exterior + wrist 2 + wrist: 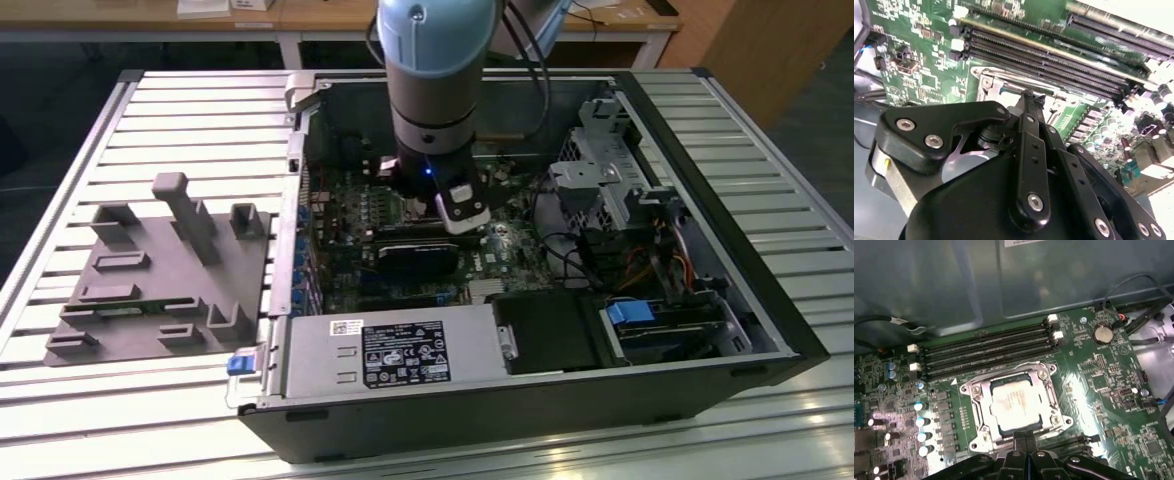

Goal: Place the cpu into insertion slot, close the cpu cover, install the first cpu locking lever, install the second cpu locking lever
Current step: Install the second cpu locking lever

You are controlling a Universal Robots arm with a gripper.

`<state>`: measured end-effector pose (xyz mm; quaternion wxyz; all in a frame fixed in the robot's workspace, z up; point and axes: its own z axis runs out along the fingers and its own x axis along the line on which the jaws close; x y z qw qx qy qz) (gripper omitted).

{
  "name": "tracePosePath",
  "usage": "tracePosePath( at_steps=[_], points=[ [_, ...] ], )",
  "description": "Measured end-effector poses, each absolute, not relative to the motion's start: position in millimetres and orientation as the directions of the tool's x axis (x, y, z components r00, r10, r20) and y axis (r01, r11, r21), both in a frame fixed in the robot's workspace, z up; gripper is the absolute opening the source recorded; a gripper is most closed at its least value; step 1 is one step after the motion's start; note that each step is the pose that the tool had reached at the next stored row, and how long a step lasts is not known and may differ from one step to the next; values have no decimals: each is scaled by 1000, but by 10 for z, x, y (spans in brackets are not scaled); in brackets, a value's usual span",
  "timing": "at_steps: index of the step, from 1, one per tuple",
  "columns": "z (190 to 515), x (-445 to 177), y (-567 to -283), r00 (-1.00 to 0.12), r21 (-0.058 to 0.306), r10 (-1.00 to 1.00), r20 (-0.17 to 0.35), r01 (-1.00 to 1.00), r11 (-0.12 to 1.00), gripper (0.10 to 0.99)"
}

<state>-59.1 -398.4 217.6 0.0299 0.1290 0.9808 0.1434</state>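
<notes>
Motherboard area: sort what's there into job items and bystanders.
Job: cpu seated in the insertion slot, cpu cover down around it, gripper at the socket's edge.
Bystanders: memory slots, coin battery, grey fixture block.

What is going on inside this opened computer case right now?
A grey robot arm reaches down into the open black computer tower. Its black gripper hangs just over the square silver-rimmed socket on the green motherboard. The flat silvery-grey square chip already sits in the socket, with the thin silvery metal frame plate lying around it. The jaws look shut together, holding nothing.
</notes>
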Motion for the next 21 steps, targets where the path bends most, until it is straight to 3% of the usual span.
tracePosePath(
  at_steps=[9,21],
  points=[
    [2176,-583,-3785,-965,198,258,-47,244,949,106],
    [2205,-549,-3615,-965,188,258,-49,244,951,106]
  ],
)
